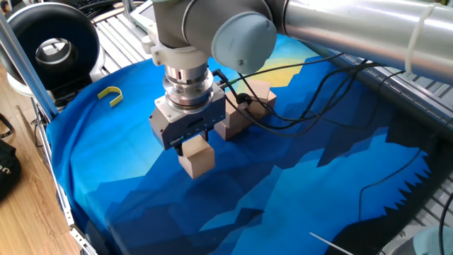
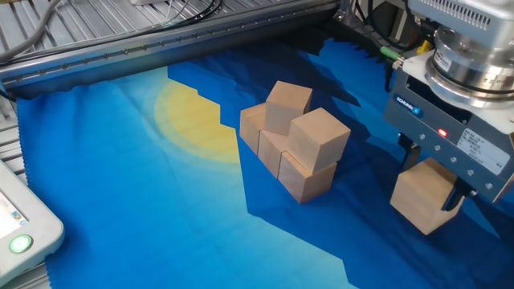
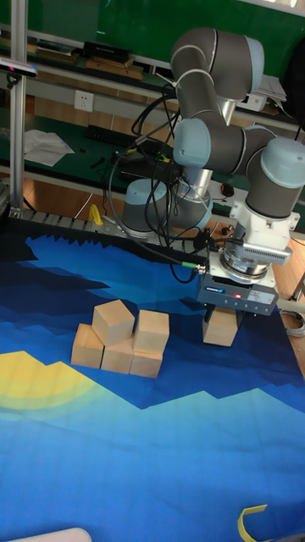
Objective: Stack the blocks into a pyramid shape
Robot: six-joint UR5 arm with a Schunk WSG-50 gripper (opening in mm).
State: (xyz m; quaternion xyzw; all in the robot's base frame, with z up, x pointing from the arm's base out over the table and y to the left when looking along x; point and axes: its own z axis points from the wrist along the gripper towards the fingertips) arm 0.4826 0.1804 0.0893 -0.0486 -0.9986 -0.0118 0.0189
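The jaws of the gripper [image 2: 438,189] are clamped on a tan wooden cube [image 2: 426,197], held well above the blue cloth [image 2: 161,209] covering the bench. Near the jaws sits the unfinished pyramid [image 2: 293,148]: three cubes below, two on top. This looks like the carrying step; next, the cube likely needs lifting onto the peak. Trailing black cables [image 1: 283,117] hang nearby. A yellow hook-shaped piece [image 1: 110,95] lies well apart.
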